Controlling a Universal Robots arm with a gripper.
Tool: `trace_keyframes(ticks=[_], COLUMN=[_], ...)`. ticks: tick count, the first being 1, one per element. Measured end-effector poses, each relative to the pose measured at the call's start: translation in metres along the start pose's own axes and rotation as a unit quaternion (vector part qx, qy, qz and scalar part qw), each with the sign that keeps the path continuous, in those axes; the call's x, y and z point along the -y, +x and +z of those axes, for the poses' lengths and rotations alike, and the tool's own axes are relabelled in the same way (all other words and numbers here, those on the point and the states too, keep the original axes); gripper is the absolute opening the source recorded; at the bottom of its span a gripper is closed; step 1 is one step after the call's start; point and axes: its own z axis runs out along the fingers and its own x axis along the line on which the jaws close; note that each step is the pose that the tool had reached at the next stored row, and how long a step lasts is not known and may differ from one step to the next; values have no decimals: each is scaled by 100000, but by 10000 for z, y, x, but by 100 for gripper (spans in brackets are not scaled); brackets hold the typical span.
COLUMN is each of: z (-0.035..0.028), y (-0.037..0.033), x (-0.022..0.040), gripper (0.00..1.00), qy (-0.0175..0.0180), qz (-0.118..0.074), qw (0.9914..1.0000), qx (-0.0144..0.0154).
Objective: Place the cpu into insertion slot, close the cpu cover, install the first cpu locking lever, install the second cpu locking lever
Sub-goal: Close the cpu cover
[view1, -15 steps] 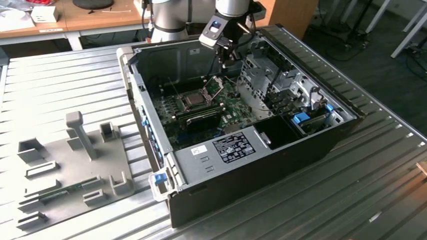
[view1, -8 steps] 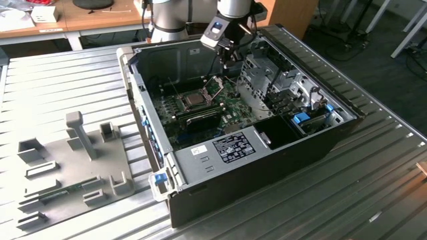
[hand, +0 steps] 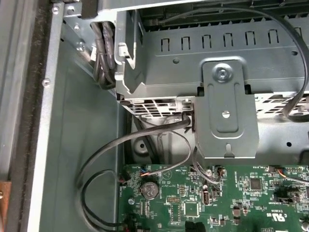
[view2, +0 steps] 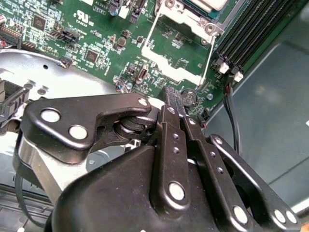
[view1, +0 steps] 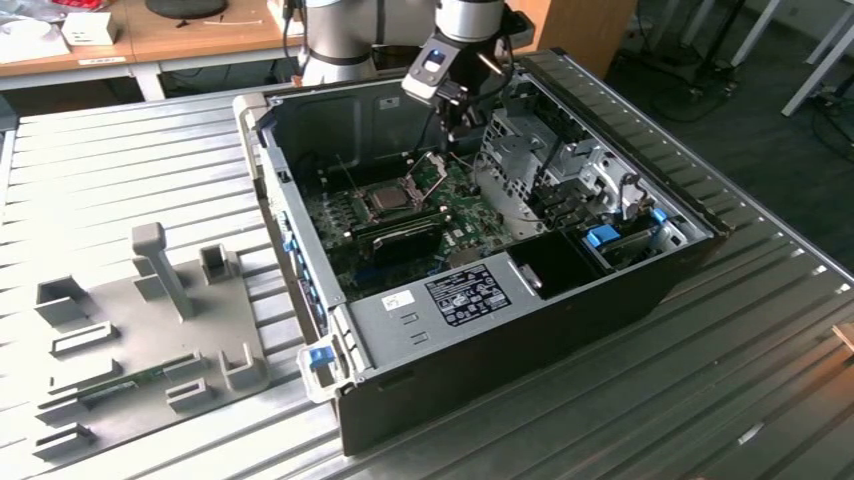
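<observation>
In the exterior view the fingers point(view1: 457, 125) hang inside the computer case point(view1: 534, 340), just beside the upright cpu cover point(view1: 430, 172); the cpu point(view1: 391, 200) sits in the insertion slot point(view1: 411, 211). In the second wrist view the fingers point(view2: 174, 113) are pressed together, gripping nothing. In the first wrist view, cables point(hand: 111, 150) loop above the green board point(hand: 231, 198).

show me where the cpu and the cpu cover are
cpu point(view1: 390, 201), exterior view, middle of its grey top
cpu cover point(view2: 165, 59), second wrist view, one bar of its silvery frame
</observation>
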Motion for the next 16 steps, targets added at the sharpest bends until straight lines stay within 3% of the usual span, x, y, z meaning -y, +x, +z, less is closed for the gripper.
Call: trace_keyframes(ticks=[16], z=[165], y=[-2], x=[-9], gripper=[10], qy=[-5], qz=[317], qw=[99999], qx=[22])
